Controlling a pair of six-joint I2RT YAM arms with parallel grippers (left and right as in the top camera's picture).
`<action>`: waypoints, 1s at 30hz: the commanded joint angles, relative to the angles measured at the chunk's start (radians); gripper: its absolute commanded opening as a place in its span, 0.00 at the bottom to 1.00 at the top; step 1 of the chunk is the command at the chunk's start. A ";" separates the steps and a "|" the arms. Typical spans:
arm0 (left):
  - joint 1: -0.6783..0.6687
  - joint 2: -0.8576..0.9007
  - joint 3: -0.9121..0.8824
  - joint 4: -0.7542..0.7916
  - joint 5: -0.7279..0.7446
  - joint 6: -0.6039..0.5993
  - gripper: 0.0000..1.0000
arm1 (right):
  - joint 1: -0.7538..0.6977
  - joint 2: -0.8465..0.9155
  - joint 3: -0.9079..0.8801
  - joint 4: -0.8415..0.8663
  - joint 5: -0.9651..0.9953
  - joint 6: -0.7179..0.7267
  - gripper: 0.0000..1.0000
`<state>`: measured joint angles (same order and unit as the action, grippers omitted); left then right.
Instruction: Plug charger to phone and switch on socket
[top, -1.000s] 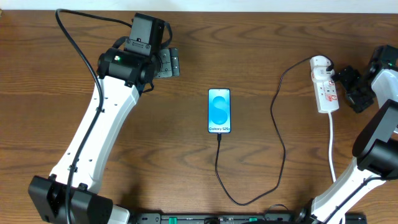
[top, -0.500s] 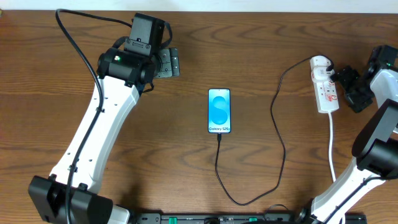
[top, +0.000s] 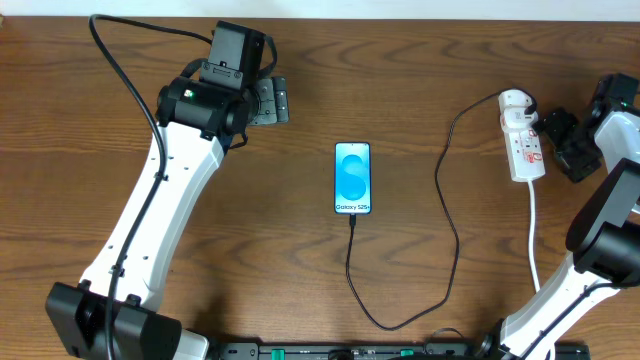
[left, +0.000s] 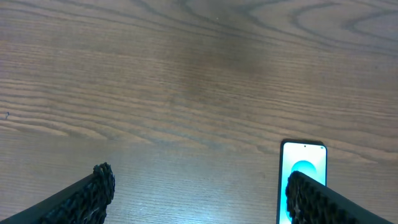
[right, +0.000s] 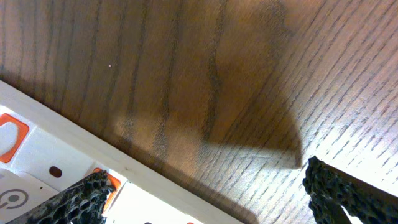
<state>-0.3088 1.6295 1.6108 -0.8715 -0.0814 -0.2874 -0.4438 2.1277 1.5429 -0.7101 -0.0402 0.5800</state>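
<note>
When pressing its red switch (right: 11, 134), expect the light, rigid socket (top: 523, 147) to skid; push straight down. Spread and empty: left end effector (left: 200, 180), right end effector (right: 206, 176).

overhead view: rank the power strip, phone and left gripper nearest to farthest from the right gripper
1. Power strip, right beside the right gripper, on the same side.
2. Phone, mid-frame, between the two arms.
3. Left gripper, on the opposite side, beyond the phone.
</note>
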 joint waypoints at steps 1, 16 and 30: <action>0.001 0.004 0.002 -0.003 -0.016 0.010 0.89 | 0.010 0.018 -0.010 -0.004 0.014 0.010 0.99; 0.001 0.004 0.002 -0.003 -0.016 0.010 0.90 | 0.043 0.018 -0.017 -0.004 0.010 0.010 0.99; 0.001 0.004 0.002 -0.003 -0.016 0.010 0.89 | 0.056 0.018 -0.018 -0.023 0.003 0.010 0.99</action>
<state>-0.3088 1.6295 1.6108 -0.8715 -0.0814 -0.2874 -0.4202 2.1273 1.5429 -0.7074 -0.0063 0.5957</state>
